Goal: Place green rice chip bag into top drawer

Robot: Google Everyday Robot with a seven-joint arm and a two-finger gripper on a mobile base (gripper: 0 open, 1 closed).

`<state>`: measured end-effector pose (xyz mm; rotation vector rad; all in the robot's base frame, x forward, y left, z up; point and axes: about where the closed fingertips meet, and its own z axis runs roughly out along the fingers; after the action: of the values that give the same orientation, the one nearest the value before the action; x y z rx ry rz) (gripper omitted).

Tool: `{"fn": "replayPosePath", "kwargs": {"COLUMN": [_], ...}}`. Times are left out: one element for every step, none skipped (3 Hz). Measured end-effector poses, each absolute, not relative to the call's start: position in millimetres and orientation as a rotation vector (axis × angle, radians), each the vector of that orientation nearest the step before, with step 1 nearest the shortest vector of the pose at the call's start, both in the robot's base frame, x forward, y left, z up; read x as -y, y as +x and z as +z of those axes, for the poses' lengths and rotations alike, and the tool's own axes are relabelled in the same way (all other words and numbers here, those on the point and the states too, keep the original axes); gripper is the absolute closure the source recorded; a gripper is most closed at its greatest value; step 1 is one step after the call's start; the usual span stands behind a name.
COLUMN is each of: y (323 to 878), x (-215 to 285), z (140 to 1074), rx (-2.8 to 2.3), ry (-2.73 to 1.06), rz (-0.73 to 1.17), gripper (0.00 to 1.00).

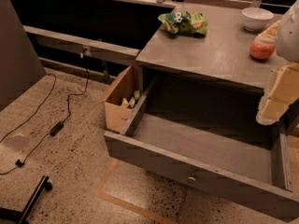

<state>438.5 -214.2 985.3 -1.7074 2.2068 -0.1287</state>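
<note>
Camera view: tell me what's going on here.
The top drawer stands pulled open. The green rice chip bag lies untouched on the table, at its far left corner. The robot's gripper hangs at the right edge, above the drawer's right end and just below an apple, far from the bag.

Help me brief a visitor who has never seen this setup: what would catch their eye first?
The top drawer stands out most, pulled wide open at the front of the grey table. The green rice chip bag lies on the tabletop's far left part, with a red-orange apple and a white bowl toward the right. The gripper hangs at the right edge, above the drawer's right end.
</note>
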Motion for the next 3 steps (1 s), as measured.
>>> {"fn": "replayPosePath", "kwargs": {"y": [438, 447, 489], "x": [214, 216, 228], "z": [985, 986, 983], "rx": [-2.207, -2.202, -2.122], "ry": [-1.707, -1.627, -1.452], "rz": [-0.129, -0.128, -0.053], "gripper": [0.00, 0.00, 0.00]}}
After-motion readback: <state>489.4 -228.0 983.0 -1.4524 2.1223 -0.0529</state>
